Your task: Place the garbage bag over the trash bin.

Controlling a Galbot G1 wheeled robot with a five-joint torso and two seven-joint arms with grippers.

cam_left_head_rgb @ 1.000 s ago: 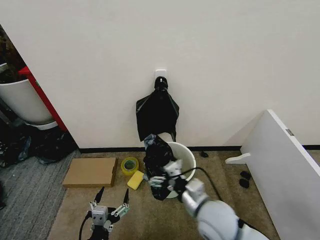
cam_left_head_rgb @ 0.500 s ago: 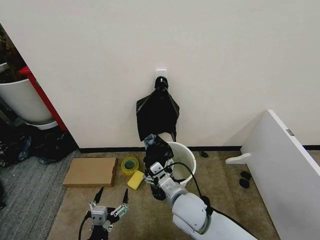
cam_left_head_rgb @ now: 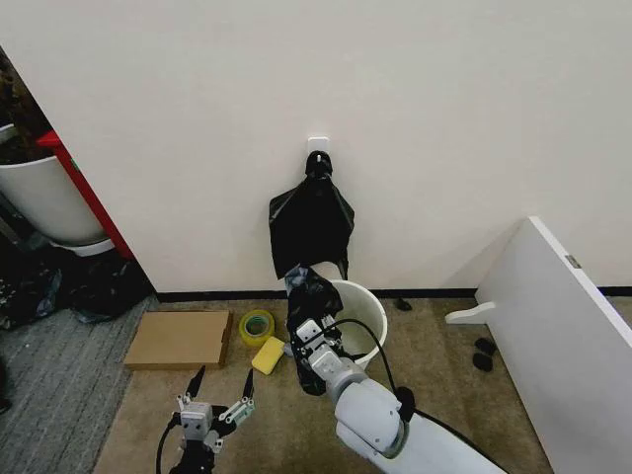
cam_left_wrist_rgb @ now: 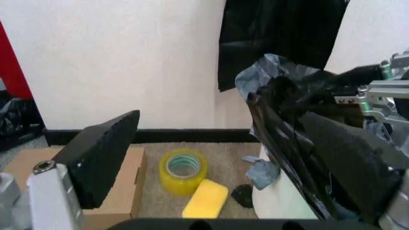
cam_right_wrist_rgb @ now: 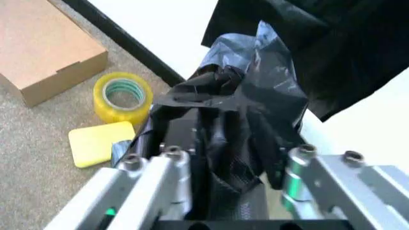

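About to grip the crinkly, glossy black garbage bag (cam_left_head_rgb: 312, 308), our right gripper (cam_left_head_rgb: 309, 348) is closing its fingers on it at the round cream-white trash bin (cam_left_head_rgb: 363, 314) rim; left gripper (cam_left_head_rgb: 219, 407) fingers spread apart.

One bin (cam_left_head_rgb: 363, 314), one bag (cam_left_head_rgb: 310, 301) draped at it, and one hanging bundle of bags (cam_left_head_rgb: 311, 225) are counted. One tape roll (cam_left_head_rgb: 257, 327), one sponge (cam_left_head_rgb: 267, 355) and one box (cam_left_head_rgb: 179, 339) are seen on the floor. Two grippers are counted, left (cam_left_head_rgb: 219, 390) and right (cam_left_head_rgb: 309, 348).
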